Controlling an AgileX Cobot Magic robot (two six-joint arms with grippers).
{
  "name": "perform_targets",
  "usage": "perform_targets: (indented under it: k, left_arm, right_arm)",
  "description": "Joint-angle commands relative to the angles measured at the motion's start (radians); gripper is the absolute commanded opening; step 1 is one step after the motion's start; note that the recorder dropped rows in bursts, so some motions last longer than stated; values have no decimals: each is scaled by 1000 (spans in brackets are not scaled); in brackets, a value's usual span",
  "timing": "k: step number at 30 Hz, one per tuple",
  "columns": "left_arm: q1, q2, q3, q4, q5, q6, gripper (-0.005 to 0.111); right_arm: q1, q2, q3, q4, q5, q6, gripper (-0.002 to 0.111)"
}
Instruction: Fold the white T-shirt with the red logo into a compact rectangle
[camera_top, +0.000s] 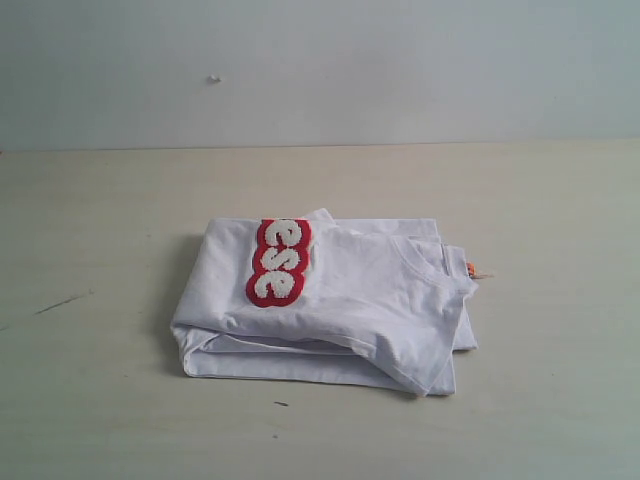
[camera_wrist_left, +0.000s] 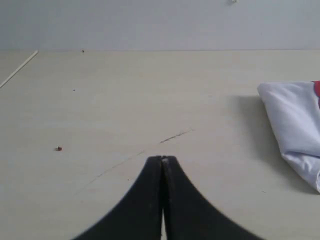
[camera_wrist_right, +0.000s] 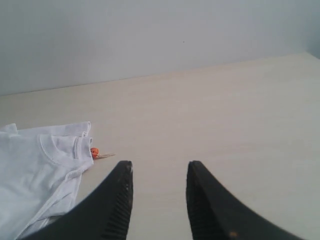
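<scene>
Nearest, the black left gripper (camera_wrist_left: 162, 159): fingers pressed together, nothing held, near the folded white cotton T-shirt (camera_top: 340, 300). Black right gripper (camera_wrist_right: 160, 167): fingers partly apart, empty, beside the T-shirt's collar end. T-shirt lies on the pale, scuffed wood-grain table (camera_top: 100, 400), its fuzzy red-outlined logo (camera_top: 278, 262) on top; plain grey-white wall (camera_top: 400, 70) beyond the T-shirt.

White T-shirt (camera_top: 340, 300): plain white except for the logo. Red logo (camera_top: 278, 262) on the shirt's top layer: fuzzy white letters w/ thick red outline (only "ese" shows). Small thing on the table by the shirt's collar: orange. Table (camera_top: 100, 400) around the shirt: pale beige, faint grain, w/ a dark scratch (camera_top: 60, 303) near the shirt's logo side. Wall (camera_top: 400, 70) behind the shirt: pale grey-blue. Left gripper (camera_wrist_left: 162, 159) & right gripper (camera_wrist_right: 159, 165): black.
</scene>
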Motion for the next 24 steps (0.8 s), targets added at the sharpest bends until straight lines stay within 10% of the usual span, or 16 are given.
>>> perform_targets:
  k: [1,24]
  left_arm:
    - [2,-5,3,0,-11,-1,0]
    - [2,-5,3,0,-11,2,0]
  right_arm:
    - [-5,-4,4,-13,-16,-23,36]
    - [-5,-4,4,-13,9,-92,36]
